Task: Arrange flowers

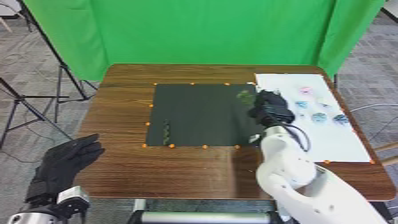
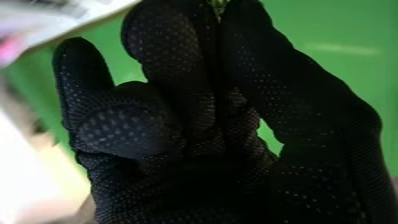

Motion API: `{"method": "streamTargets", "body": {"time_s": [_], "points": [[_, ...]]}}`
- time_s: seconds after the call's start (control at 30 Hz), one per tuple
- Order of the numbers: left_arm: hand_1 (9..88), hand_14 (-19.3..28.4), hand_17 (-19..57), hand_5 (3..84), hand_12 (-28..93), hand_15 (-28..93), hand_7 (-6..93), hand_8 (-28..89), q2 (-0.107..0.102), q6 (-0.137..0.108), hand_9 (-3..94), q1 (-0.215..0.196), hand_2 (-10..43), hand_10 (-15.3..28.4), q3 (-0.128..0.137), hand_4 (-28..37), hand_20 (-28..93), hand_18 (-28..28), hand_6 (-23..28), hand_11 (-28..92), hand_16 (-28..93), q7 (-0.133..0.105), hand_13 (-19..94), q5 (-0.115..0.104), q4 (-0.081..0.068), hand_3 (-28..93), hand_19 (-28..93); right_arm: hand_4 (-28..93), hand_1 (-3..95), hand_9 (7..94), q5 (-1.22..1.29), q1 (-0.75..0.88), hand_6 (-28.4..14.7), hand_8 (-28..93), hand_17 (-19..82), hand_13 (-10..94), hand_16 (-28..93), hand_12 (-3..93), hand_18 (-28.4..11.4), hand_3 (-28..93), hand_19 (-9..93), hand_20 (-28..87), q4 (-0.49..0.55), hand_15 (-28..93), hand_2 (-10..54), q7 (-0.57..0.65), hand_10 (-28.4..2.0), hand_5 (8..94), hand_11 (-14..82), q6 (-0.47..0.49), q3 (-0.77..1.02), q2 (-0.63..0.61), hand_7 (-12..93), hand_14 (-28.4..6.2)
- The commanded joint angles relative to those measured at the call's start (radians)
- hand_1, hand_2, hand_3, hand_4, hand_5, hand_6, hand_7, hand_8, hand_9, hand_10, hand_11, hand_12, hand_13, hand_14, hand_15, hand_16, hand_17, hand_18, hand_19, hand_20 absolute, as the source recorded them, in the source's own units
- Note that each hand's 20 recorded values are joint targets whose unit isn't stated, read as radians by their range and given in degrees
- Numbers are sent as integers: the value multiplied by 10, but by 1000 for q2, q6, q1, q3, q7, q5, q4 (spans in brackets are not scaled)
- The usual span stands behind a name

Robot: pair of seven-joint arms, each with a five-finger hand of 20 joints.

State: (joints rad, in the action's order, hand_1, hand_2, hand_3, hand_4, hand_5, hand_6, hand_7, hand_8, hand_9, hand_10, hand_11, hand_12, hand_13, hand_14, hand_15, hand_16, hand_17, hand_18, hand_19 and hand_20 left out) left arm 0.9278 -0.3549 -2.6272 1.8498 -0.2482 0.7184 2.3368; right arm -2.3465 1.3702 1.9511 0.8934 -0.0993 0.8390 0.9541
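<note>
Sprig (image 1: 245,97), axis slanted, tip fwd-L, in R robot hand (image 1: 272,107)

green sprig (image 1: 246,96) between fingers (image 1: 265,98); green stem (image 1: 166,133) on black mat (image 1: 200,115).

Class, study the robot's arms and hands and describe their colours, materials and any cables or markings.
The right arm is white, with rounded segments and a dark cable running along its upper part. The right hand wears a black fabric glove dotted with small pale specks. The left hand wears a black glove too, above a white and dark wrist.
</note>
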Motion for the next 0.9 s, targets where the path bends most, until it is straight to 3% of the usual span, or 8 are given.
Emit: {"method": "streamTargets", "body": {"time_s": [0.03, 0.17, 0.43, 0.57, 0.9], "points": [[282, 275, -99, 503, 85, 607, 151, -93, -13, -2, 406, 7, 75, 228, 3, -165, 118, 217, 158, 395, -138, 8, 277, 4, -1, 795, 612, -283, 543, 892, -15, -66, -47, 220, 443, 861, 245, 296, -221, 785, 932, -105, -73, 672, -95, -51, -123, 831, 361, 91, -135, 170, 303, -68], [282, 276, -99, 504, 84, 607, 150, -93, -9, 7, 406, 21, 75, 228, -3, -165, 118, 217, 158, 395, -137, 22, 276, 9, -5, 794, 612, -283, 541, 892, -30, -72, -46, 220, 442, 861, 245, 294, -221, 786, 932, -103, -105, 673, -95, -52, -124, 831, 363, 128, -167, 203, 304, -68], [282, 276, -99, 504, 84, 608, 150, -93, -12, 16, 406, 35, 75, 229, -5, -164, 118, 217, 159, 395, -138, 22, 276, 12, -12, 795, 612, -282, 540, 891, -48, -24, -45, 218, 438, 860, 245, 290, -223, 786, 932, -98, -132, 675, -95, -66, -124, 830, 369, 181, -143, 238, 307, -68], [283, 276, -99, 504, 85, 608, 149, -93, -8, 24, 406, 52, 76, 230, -8, -164, 118, 218, 159, 395, -138, 35, 277, 17, -16, 794, 612, -282, 540, 892, -49, -1, -44, 214, 433, 859, 246, 287, -223, 784, 932, -97, -146, 676, -95, -64, -127, 830, 372, 205, -124, 257, 309, -70], [283, 276, -99, 504, 85, 609, 150, -93, -6, 24, 406, 64, 75, 229, -16, -164, 118, 218, 159, 394, -137, 35, 277, 19, -20, 796, 613, -271, 525, 889, -49, 13, -37, 185, 428, 857, 245, 272, -223, 772, 932, -102, -158, 675, -95, -73, -132, 825, 385, 223, -117, 285, 318, -71]]}}
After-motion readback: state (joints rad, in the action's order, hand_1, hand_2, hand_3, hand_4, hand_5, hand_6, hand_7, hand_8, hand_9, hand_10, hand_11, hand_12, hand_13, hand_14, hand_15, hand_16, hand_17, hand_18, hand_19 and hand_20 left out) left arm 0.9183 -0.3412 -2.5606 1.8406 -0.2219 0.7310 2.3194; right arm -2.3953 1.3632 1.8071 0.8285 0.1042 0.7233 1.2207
